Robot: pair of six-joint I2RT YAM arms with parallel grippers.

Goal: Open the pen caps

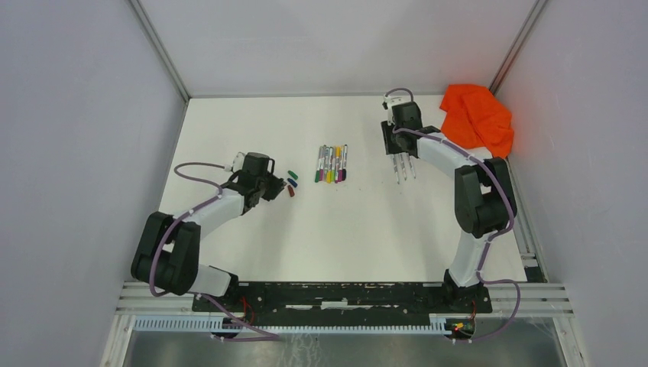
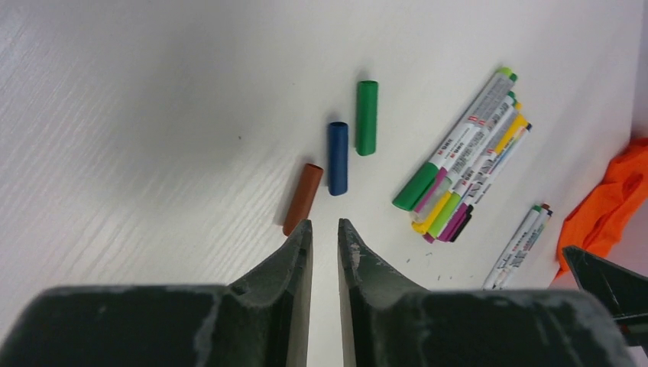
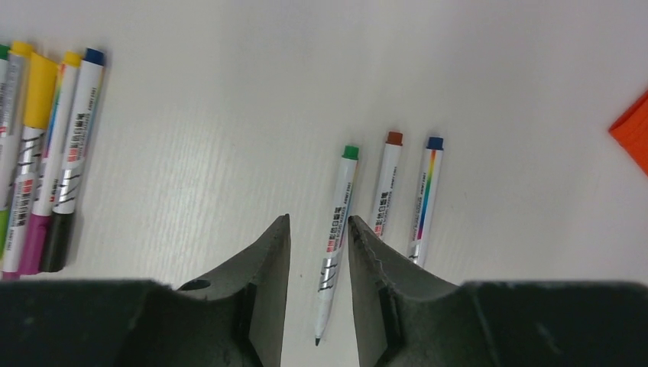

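Plainly, the black two-finger left gripper (image 2: 325, 229) hovers with its jaws narrowly parted and empty. It is just beside three loose stubby plastic caps: a brown cap (image 2: 303, 199), a blue cap (image 2: 338, 158) and a green cap (image 2: 367, 118). To their right, about midway between the arms, lies the bundle of capped grey-white marker pens (image 1: 332, 164). Their long axes run away from the bases, capped ends toward the near edge. Further right lie three uncapped pens (image 3: 387, 187). The black right gripper (image 3: 319, 225) stands spread over the green-ended pen (image 3: 342, 195), not pinching it. Neither arm looks clearly nearer the bundle.
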